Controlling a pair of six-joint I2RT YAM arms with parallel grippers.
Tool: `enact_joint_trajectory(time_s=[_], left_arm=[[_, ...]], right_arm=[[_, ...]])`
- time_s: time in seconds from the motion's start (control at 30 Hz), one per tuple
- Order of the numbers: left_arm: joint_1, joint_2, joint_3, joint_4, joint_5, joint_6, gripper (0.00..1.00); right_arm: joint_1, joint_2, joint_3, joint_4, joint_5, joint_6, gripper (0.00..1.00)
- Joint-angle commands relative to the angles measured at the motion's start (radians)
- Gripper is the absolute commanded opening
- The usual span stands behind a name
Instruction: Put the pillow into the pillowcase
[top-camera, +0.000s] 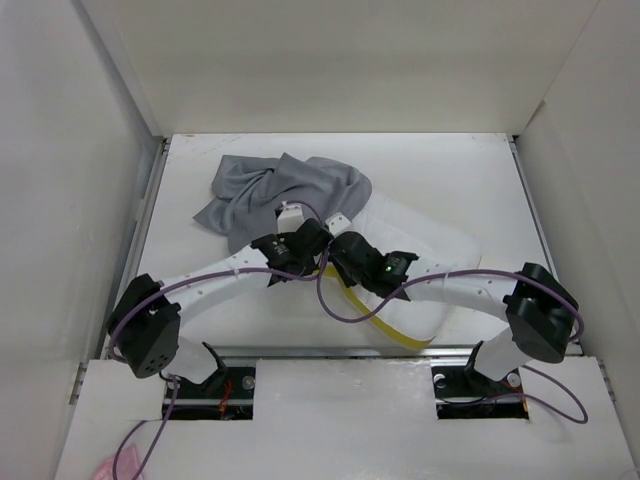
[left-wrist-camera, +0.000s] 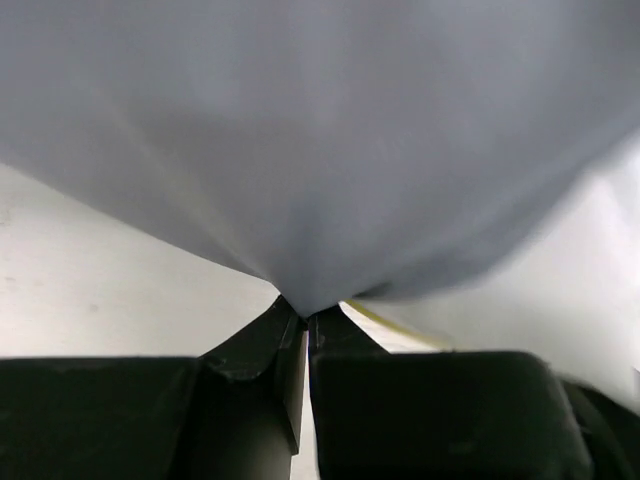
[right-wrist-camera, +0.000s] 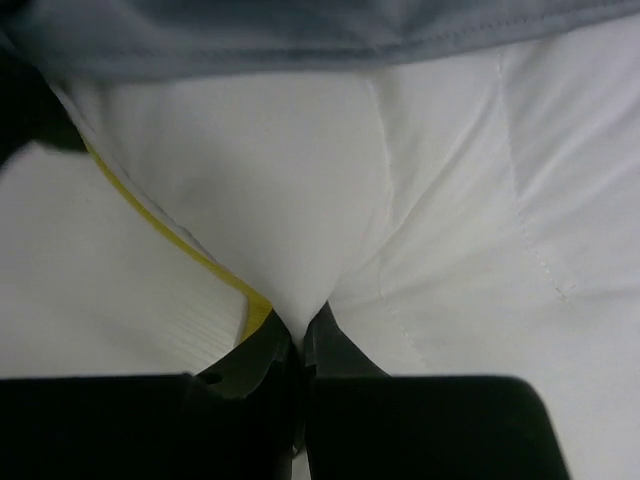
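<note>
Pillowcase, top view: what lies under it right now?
The pillowcase overlaps one end of the pillow, seen from the right wrist; the rest lies bunched on the table. Anything beneath those folds is covered.

obstacles: pillowcase (top-camera: 290, 185) centre-left, pillow (top-camera: 425, 240) centre-right | free: table (top-camera: 470, 170) far-right

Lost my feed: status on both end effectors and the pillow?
Left end effector shut on pillowcase. Right end effector shut on pillow. Pillow not yet inside; pillowcase bunched.
</note>
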Motion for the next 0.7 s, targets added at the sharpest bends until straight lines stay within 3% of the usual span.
enact_joint_trajectory(time_s=[0.0,0.1,0.13,0.23,0.27,0.4,0.57,0.6,0.63,0.67], left_arm=[[-0.171,-0.019,0.071,-0.079,0.043,-0.002,0.0],[-0.2,-0.06,0.08,-0.119,0.073,-0.022,0.0],[-0.225,-0.088,0.089,-0.131,0.127,-0.036,0.0],[-0.26,-0.106,0.101,-0.094,0.182,-0.013,0.0],[-0.277,-0.117,0.12,-0.094,0.216,-0.002,0.0],[-0.331,-0.137,0.169,-0.094,0.329,0.033,0.0],[-0.343,-0.186,0.129,-0.141,0.385,-0.043,0.0],[-0.343,-0.197,0.119,-0.163,0.36,-0.062,0.11],[-0.343,-0.197,0.118,-0.186,0.324,-0.073,0.35],[-0.343,-0.197,0.134,-0.212,0.301,-0.073,0.76]], right_arm=[[0.023,-0.051,0.112,0.522,0.007,0.053,0.0],[0.023,-0.097,0.121,0.62,0.04,0.053,0.0],[0.023,-0.118,0.111,0.744,0.073,0.062,0.0],[0.023,-0.119,0.076,0.832,0.105,0.062,0.0],[0.023,-0.094,0.065,0.934,0.106,0.053,0.0],[-0.017,-0.019,0.065,1.007,0.112,0.079,0.0],[-0.074,-0.007,-0.04,1.102,0.06,0.194,0.0],[-0.074,-0.007,-0.066,1.102,0.049,0.203,0.05],[-0.074,-0.028,-0.076,1.08,0.022,0.203,0.16],[-0.074,-0.037,-0.086,1.06,-0.001,0.203,0.45]])
